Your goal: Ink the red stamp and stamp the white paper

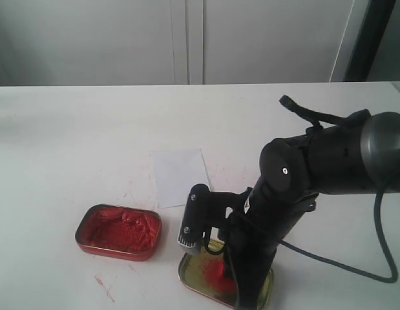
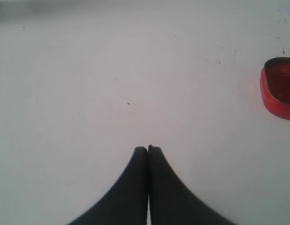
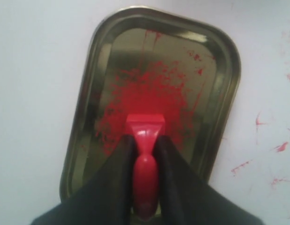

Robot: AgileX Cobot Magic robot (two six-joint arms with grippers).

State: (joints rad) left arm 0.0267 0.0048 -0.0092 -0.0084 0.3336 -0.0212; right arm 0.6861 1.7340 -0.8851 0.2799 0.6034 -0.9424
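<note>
On the near left I see a rounded rectangular red metal tin (image 1: 115,250), open and packed with lumpy red paste. To its right and slightly nearer lies a gold-coloured rounded metal tin lid (image 1: 192,271), inner side up, a red smear spread over its middle. The two sit apart. Both rest on the white tabletop (image 1: 70,142), which is flecked with thin red streaks around them. Beyond its far edge stand pale grey wall panels (image 1: 187,39).
</note>
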